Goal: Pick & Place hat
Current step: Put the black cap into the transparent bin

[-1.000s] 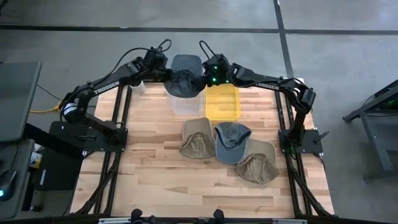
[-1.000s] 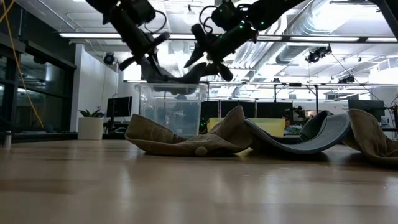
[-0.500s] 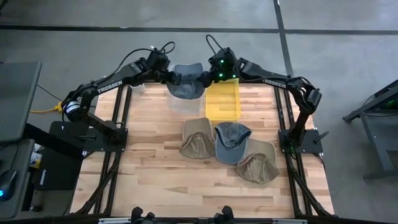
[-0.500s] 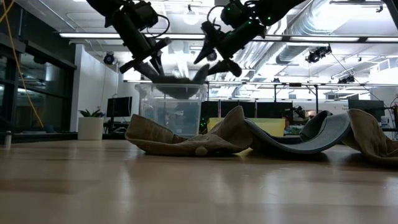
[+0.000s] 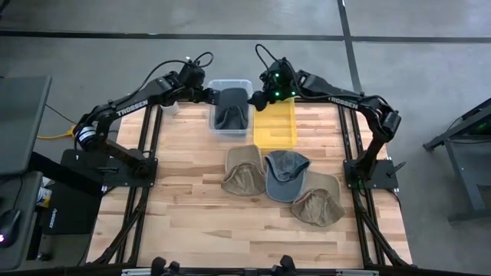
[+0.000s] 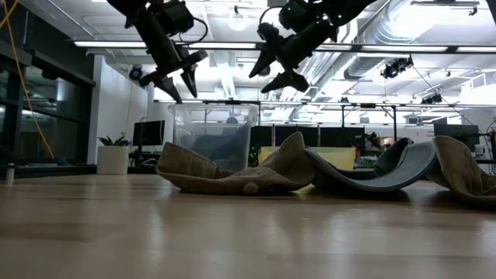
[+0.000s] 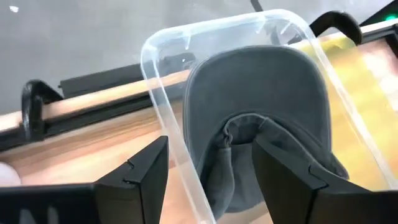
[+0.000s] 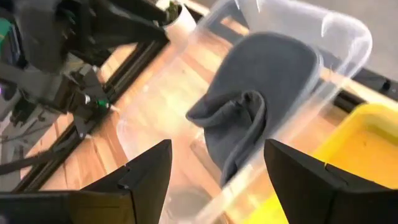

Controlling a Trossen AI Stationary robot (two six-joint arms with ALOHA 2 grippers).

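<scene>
A dark grey hat (image 5: 230, 109) lies crumpled inside the clear plastic bin (image 5: 217, 123) at the table's far edge. Its brim (image 7: 261, 87) is toward the bin's far wall. My left gripper (image 5: 209, 95) hovers open above the bin's left rim, and the left wrist view (image 7: 210, 152) looks down at the hat (image 7: 236, 162) between its fingers. My right gripper (image 5: 258, 97) hovers open above the bin's right rim, over the hat (image 8: 267, 81). In the low view both grippers (image 6: 174, 77) (image 6: 277, 68) stand clear above the bin (image 6: 213, 132).
A yellow bin (image 5: 275, 126) stands right of the clear one. On the table's middle lie a tan hat (image 5: 244, 170), a blue-grey hat (image 5: 285, 175) and another tan hat (image 5: 318, 201), overlapping. A white cup (image 5: 170, 106) stands left of the clear bin.
The dark grey hat, held stretched above the clear bin between both grippers, has been let go and has dropped into the bin, crumpled. My left gripper has opened. Both grippers have moved a little apart, away from the hat.
</scene>
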